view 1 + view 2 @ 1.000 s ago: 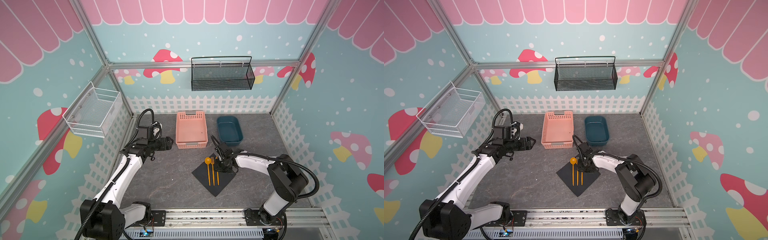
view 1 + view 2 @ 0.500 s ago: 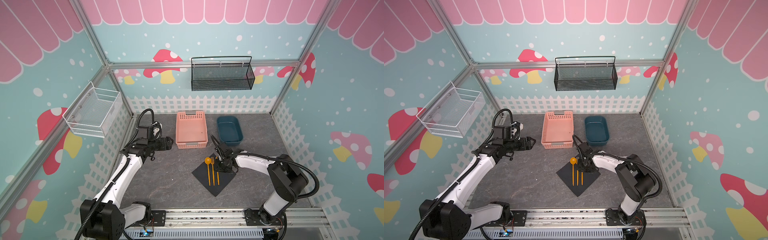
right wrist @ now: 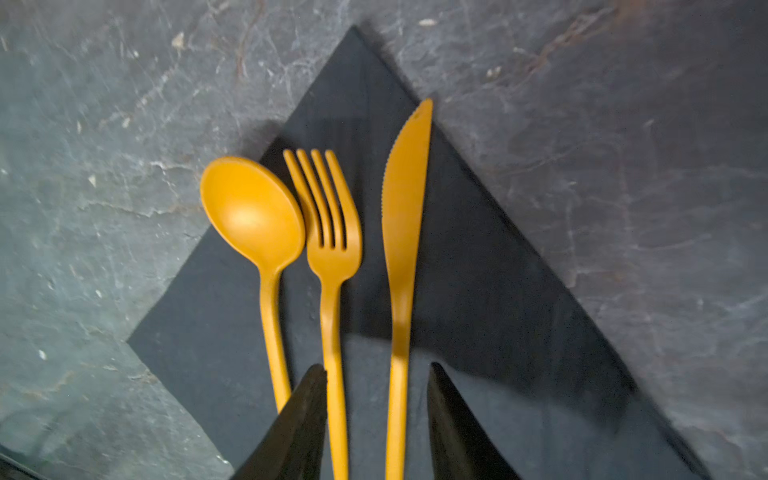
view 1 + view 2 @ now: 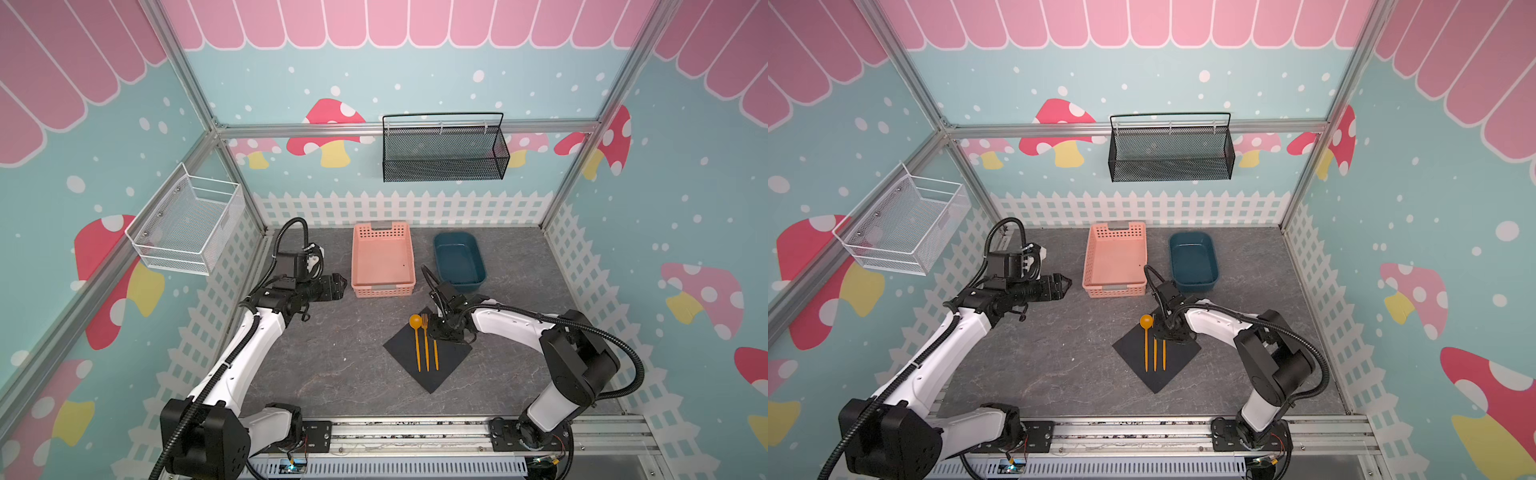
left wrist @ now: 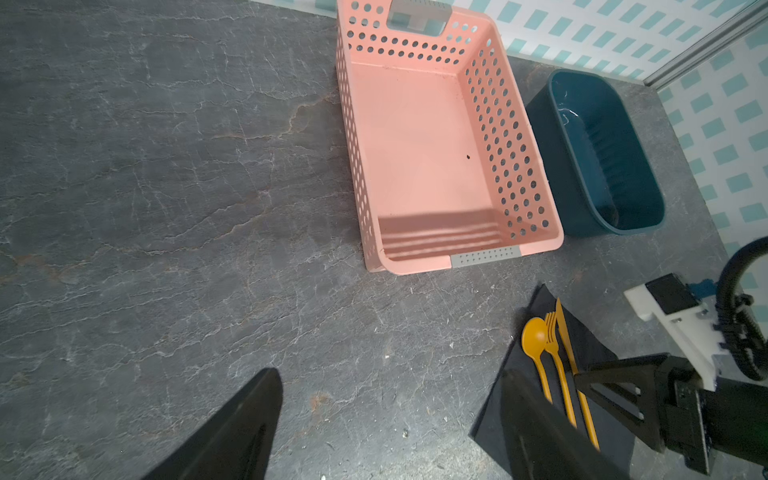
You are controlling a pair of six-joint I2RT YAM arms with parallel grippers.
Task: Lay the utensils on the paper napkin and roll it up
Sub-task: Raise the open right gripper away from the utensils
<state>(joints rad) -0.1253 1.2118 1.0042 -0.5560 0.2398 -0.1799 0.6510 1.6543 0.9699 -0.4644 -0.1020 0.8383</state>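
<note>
Your right hand point(image 3: 376, 368) sits low over the paper napkin point(image 3: 498, 311). Its jaws are partly apart and grip nothing. The knife point(image 3: 405, 199) lies loose with its handle between them, and the fork point(image 3: 332, 232) runs close beside one finger.

The napkin lies flat on the bench point(image 4: 332, 365) in front of the pink basket point(image 4: 382, 286), near it but apart, with one corner pointing toward the basket. The utensils point(image 4: 426, 345) lie side by side on it, heads toward the basket. The spoon point(image 3: 253, 212) touches the fork, and its bowl hangs partly off the napkin's edge. Your left hand point(image 5: 390, 374) hovers beside the basket's front corner, jaws wide and empty.

Pull the right hand out sideways and a finger will likely drag the fork or knife askew, so lift straight up. The paper looks thin and light, and pinching a corner may slide the whole sheet or crumple it. The overhanging spoon bowl could escape the roll. With nothing pressing the roll, it may spring loose.
</note>
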